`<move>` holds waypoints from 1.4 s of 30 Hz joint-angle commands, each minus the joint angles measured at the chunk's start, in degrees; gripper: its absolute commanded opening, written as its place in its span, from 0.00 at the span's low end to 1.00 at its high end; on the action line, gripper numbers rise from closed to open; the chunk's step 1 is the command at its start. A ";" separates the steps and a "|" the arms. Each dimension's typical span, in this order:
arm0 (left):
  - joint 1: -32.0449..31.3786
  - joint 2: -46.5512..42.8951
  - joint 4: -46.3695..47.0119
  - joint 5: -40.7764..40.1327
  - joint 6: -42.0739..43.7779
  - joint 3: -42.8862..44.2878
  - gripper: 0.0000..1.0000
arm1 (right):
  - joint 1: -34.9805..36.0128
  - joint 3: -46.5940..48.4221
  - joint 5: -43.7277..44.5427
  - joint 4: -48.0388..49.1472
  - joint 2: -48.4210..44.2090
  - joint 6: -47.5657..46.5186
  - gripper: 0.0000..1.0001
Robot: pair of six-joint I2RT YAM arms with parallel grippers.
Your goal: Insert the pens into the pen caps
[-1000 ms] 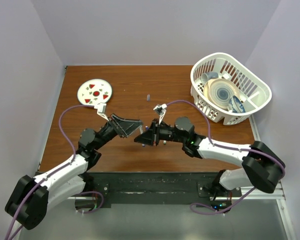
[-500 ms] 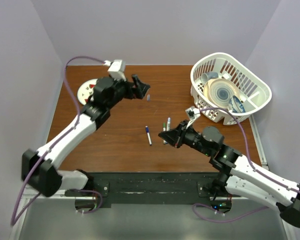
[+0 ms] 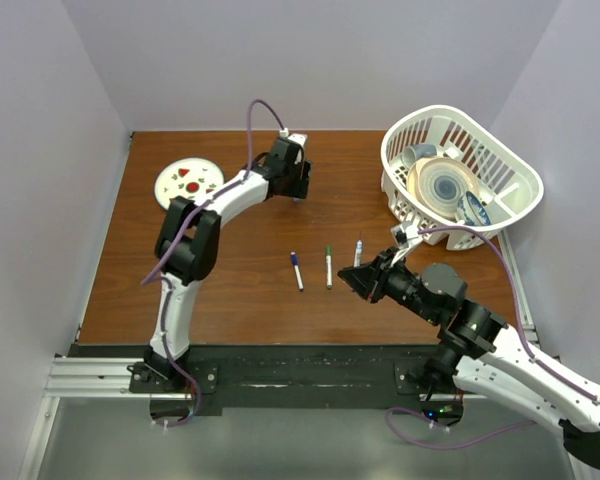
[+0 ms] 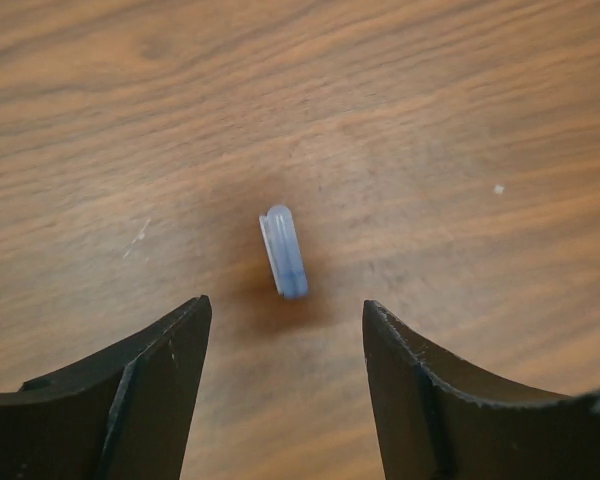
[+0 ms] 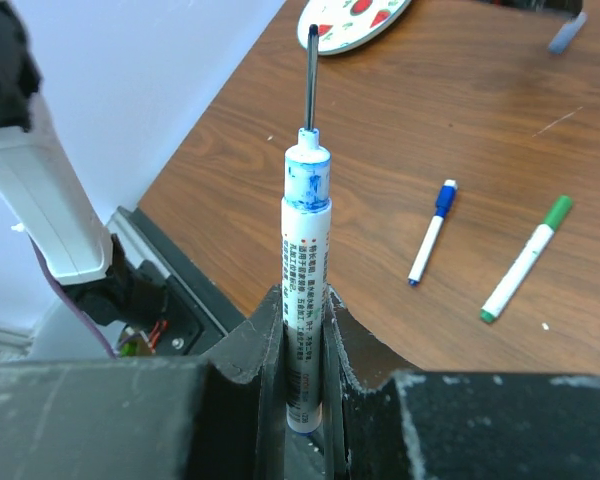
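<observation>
last cap: easy to nip short or flick away

your left claw (image 4: 285, 305) is wide open and low over the counter (image 4: 460, 90). its fingers sit at 9 and 3 of the loose cap (image 4: 283, 252) w/o touching it. in the top view that spot is at 12 o'clock of the counter, w/ the plate (image 3: 189, 184) off at its 9.

the cap lies flat, long axis approx 12-to-6 in the wrist view, and most of it sits past the fingertips toward 12. shut now and you'd prob catch only its 6 o'clock end. a small round thing pinched at one end can squirt out or roll. reach further toward 12 first. can't tell which end is the open one, so check before mating.

your right claw (image 5: 302, 305) is clamped narrow on the uncapped pen (image 5: 305, 230), at 4 o'clock of the counter, nib in free air. an off-axis approach could bend that thin nib. the blue-capped pen (image 5: 430, 232) and green-capped pen (image 5: 525, 258) lie near, at its 9 in the top view. a low swing could knock them.
</observation>
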 commanded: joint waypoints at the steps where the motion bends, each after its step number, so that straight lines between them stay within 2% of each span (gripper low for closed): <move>1: 0.41 4.90 -2.02 -2.32 0.85 8.70 0.65 | 0.04 0.90 2.66 -0.80 -0.43 -2.60 0.00; 4: 0.41 9.90 -3.52 -4.60 0.41 13.71 0.63 | 0.04 0.82 2.75 -0.79 -0.43 -2.87 0.00; 11: 0.49 12.91 -3.79 -7.86 0.76 15.39 0.56 | 0.04 0.91 3.80 -0.88 -1.22 -3.48 0.00; 20: 0.50 15.63 -4.23 -5.67 2.78 15.48 0.52 | 0.04 0.91 3.98 -0.44 -1.31 -3.05 0.00; 23: 0.50 16.33 -4.14 -5.05 2.96 15.48 0.48 | 0.13 0.91 3.89 -0.53 -1.57 -2.78 0.00; 26: 0.50 16.77 -4.57 -4.35 3.13 15.48 0.37 | 0.04 0.99 3.89 -0.79 -1.66 -2.52 0.00; 30: 0.41 15.99 -6.16 -4.00 3.22 13.91 0.15 | 0.04 1.17 3.80 -0.88 -1.40 -2.25 0.00; 33: 0.50 12.57 -4.93 -4.26 2.52 6.20 0.01 | 0.04 1.17 3.11 -0.88 -0.70 -1.82 0.00; 35: 0.50 8.18 -2.22 -3.83 0.77 1.27 0.00 | 0.04 0.82 2.66 -0.27 -0.17 -1.47 0.00; 37: 0.41 2.38 1.03 -1.02 -0.73 -7.34 0.00 | 0.04 -0.05 1.79 0.34 0.45 -0.59 0.00; 42: 0.67 -10.88 13.16 8.80 -6.53 -25.43 0.00 | 0.04 -2.96 0.03 4.47 4.30 1.78 0.00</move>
